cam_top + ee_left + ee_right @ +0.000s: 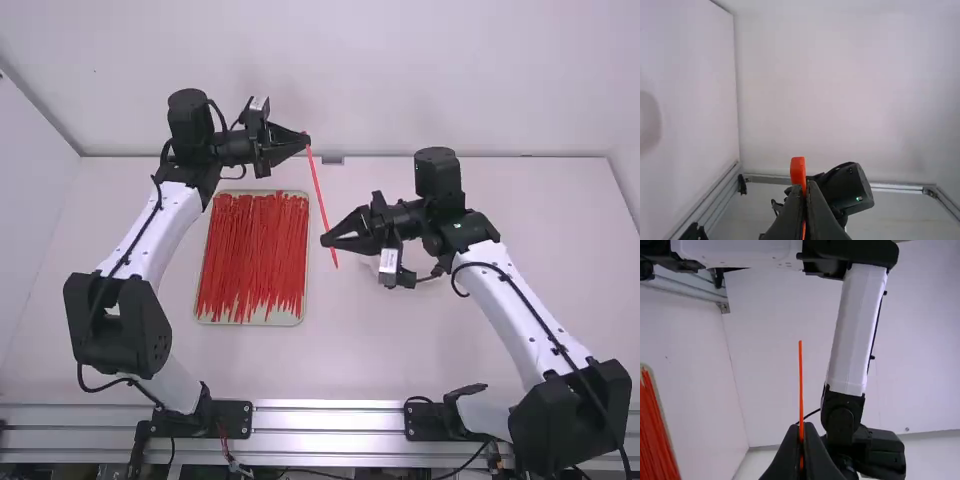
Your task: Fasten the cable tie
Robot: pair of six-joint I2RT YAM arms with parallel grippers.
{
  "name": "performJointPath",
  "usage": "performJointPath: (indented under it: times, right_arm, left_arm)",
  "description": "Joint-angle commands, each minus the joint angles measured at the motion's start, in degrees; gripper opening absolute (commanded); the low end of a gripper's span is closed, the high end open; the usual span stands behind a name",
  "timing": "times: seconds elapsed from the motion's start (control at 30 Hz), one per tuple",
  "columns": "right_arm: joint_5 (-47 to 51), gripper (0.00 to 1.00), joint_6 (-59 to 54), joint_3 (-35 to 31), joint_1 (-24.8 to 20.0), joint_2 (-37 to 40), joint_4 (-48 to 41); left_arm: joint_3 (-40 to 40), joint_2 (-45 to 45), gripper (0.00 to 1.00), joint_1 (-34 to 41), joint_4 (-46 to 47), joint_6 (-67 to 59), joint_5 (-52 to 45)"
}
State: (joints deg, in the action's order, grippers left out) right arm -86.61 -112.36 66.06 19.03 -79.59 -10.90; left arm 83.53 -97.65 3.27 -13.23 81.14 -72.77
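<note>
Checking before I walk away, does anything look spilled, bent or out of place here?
Nothing stands out. The spare ties lie inside the tray, none spilled; one cable tie runs straight between the left gripper and right gripper.

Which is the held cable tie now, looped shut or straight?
Straight, not looped: the cable tie runs as one line between the left tool and the right tool, ends apart.
</note>
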Motion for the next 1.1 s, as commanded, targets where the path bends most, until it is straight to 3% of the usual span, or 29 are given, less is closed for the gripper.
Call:
performJointPath:
  times: [0.0,0.43,0.57,0.8,1.07]
  right_arm:
    - [-0.57,0.00,5.07,1.36,0.17,0.07,0.11]
    - [-0.35,0.00,27.45,1.36,1.84,0.07,0.13]
    - [-0.57,0.00,29.51,1.36,2.03,0.07,0.15]
    - [1.90,0.00,28.39,1.36,2.03,0.07,2.99]
    - [2.51,0.03,9.31,1.38,2.03,0.09,3.13]
  left_arm:
    - [1.05,0.35,0.02,0.50,0.24,-3.23,-0.17]
    - [1.05,0.35,0.02,0.50,0.81,-27.76,0.37]
    - [1.05,0.35,0.02,0.48,1.01,-34.32,0.17]
    - [1.05,0.35,0.02,0.50,4.52,-24.11,0.00]
    - [1.05,0.35,0.02,0.07,8.98,-11.82,1.86]
